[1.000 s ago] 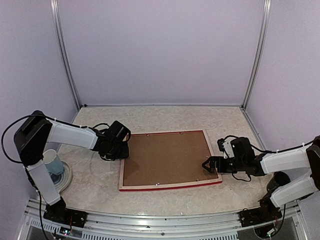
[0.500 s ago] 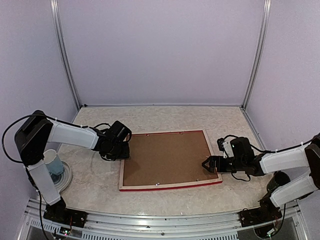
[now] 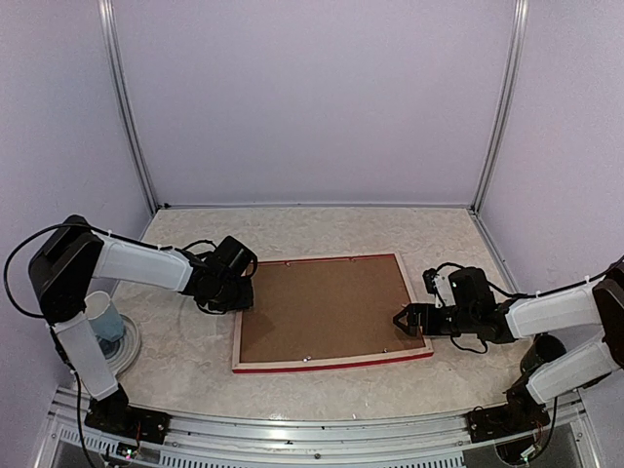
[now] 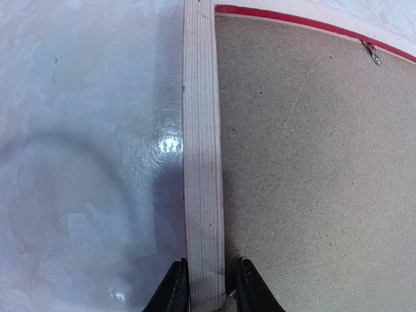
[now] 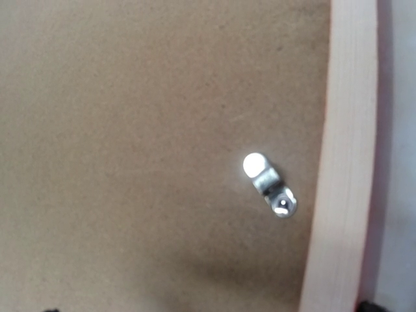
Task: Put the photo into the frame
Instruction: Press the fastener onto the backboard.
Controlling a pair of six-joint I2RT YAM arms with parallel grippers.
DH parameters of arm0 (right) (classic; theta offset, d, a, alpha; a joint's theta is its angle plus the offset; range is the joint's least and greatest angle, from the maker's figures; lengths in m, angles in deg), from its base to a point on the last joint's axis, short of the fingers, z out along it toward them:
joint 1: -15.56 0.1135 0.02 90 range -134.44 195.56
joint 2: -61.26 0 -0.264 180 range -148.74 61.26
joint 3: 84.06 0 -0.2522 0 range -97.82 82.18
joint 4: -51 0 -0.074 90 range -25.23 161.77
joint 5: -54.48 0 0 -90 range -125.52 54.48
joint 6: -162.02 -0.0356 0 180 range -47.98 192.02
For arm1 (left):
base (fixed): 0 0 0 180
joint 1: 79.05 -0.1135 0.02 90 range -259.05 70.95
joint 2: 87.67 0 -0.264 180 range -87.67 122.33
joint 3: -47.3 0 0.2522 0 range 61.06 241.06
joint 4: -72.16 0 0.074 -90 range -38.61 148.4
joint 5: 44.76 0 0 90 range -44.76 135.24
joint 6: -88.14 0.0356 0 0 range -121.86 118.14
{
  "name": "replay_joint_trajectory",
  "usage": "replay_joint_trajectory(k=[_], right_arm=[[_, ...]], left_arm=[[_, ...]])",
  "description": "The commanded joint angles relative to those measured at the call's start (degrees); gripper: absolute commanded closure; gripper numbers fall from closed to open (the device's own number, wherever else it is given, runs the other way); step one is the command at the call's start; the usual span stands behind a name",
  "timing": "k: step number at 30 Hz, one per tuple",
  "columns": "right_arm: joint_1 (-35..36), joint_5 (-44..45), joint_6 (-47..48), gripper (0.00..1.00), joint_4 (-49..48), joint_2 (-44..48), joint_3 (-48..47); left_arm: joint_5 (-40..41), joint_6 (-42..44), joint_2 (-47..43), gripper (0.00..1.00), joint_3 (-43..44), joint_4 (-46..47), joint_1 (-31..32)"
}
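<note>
Top view, frame: the frame [image 3: 331, 362] lies face down mid-picture on the bench [image 3: 322, 229], with the brown backing panel [image 3: 327, 307] filling it.
Top view, claws: the left claw [image 3: 244, 292] is at the frame's left edge, and the right claw [image 3: 405, 320] is over its lower right corner.
Left wrist, grip: the fingers [image 4: 175, 289] straddle the pale wood rail at the bottom, set narrow. It looks like a pinch on the frame.
Right wrist, claw: it's spread wide and holding nothing, above a metal clip [image 5: 270, 185] right of centre.
</note>
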State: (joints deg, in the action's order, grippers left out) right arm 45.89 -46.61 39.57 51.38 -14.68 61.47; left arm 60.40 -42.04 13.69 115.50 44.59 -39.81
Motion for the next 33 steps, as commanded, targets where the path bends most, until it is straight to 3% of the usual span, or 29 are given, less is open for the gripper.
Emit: replay_joint_trajectory(k=[1, 14, 17, 21, 27, 33], right_arm=[[0.7, -0.8, 0.0, 0.01, 3.0, -1.8, 0.6], [0.7, -0.8, 0.4, 0.01, 3.6, -2.5, -0.3], [0.7, -0.6, 0.7, 0.01, 4.0, -2.5, -0.5], [0.7, -0.2, 0.9, 0.01, 5.0, -2.2, -1.1], [0.6, 1.5, 2.1, 0.01, 8.3, -0.6, -3.7], [0.6, 2.5, 2.9, 0.01, 10.7, -0.2, -6.3]], left_arm=[[-3.1, 0.0, 0.2, 0.77, -1.6, -1.5, 0.9], [-5.7, 0.7, 0.0, 0.84, -2.2, 0.2, 1.1], [-6.0, 1.1, -0.3, 0.91, -2.0, 0.5, 1.0], [-5.9, 1.4, -0.7, 0.93, -1.8, 0.4, 0.9], [-4.4, 1.8, -2.7, 0.76, -1.9, -0.3, 0.2], [-4.1, 2.6, -5.8, 0.48, -3.2, 1.3, -0.6]])
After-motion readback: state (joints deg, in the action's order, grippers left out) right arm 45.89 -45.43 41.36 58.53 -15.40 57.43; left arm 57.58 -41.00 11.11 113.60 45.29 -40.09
